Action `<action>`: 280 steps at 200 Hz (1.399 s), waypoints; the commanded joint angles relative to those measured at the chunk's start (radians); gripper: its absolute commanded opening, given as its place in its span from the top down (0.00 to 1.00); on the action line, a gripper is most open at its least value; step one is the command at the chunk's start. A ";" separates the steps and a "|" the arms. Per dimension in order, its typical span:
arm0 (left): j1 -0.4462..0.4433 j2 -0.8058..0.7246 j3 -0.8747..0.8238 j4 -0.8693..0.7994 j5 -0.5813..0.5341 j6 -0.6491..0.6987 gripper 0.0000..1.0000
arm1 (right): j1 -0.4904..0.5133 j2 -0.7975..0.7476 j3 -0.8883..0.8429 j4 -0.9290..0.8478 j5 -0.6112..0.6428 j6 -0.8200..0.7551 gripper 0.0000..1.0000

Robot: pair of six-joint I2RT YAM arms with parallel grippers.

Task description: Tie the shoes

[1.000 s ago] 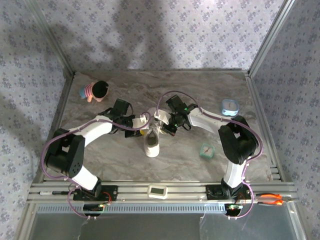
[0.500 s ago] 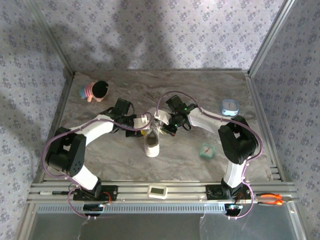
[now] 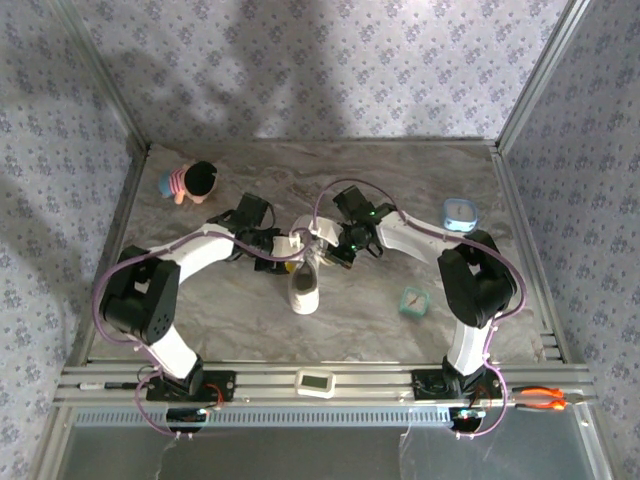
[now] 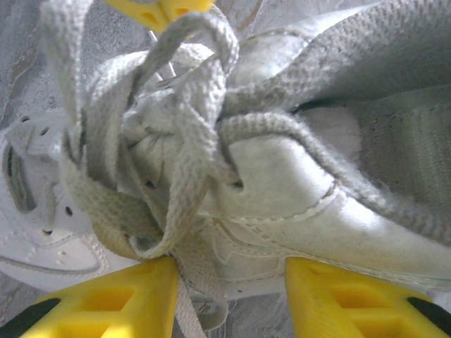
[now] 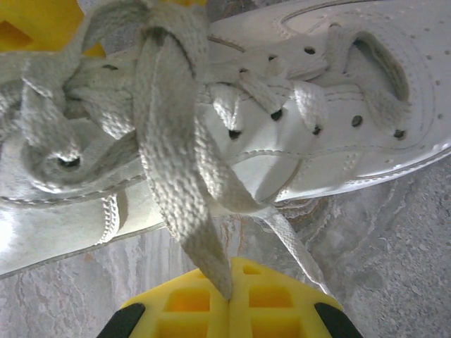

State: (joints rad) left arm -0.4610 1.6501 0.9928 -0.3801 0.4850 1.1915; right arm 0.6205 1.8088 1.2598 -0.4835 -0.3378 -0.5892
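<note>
Right end effector [image 5: 229, 282] on lace [image 5: 173, 176]; cropped

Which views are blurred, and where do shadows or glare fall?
Top external: sharp, with soft dark shadows on the back wall and the far table. Left wrist: the sneaker looks soft, with a bright patch at lower right. Right wrist: the laces are sharp, with glare at the left edge.
</note>
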 commanded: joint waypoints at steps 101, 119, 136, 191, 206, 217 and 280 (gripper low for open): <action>0.030 -0.097 -0.057 -0.055 -0.067 0.026 1.00 | -0.022 -0.025 0.017 -0.099 0.016 -0.010 1.00; 0.038 -0.131 -0.070 -0.067 -0.074 0.025 1.00 | -0.034 -0.048 0.003 -0.098 0.022 0.008 1.00; 0.042 -0.152 -0.076 -0.081 -0.075 0.020 1.00 | -0.039 -0.060 -0.007 -0.099 0.030 0.017 1.00; 0.041 -0.192 -0.058 -0.147 -0.084 -0.005 1.00 | -0.041 -0.072 -0.007 -0.113 0.038 0.022 1.00; 0.042 -0.203 -0.048 -0.170 -0.092 -0.012 1.00 | -0.041 -0.070 -0.001 -0.112 0.032 0.023 1.00; 0.041 -0.210 -0.040 -0.191 -0.094 -0.015 1.00 | -0.041 -0.065 0.008 -0.139 0.034 0.023 1.00; 0.054 -0.229 -0.051 -0.221 -0.150 -0.060 1.00 | -0.049 -0.057 0.045 -0.225 0.128 0.033 1.00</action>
State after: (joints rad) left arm -0.4206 1.4509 0.9283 -0.5556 0.3508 1.1603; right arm 0.5800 1.7588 1.2671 -0.6304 -0.2653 -0.5720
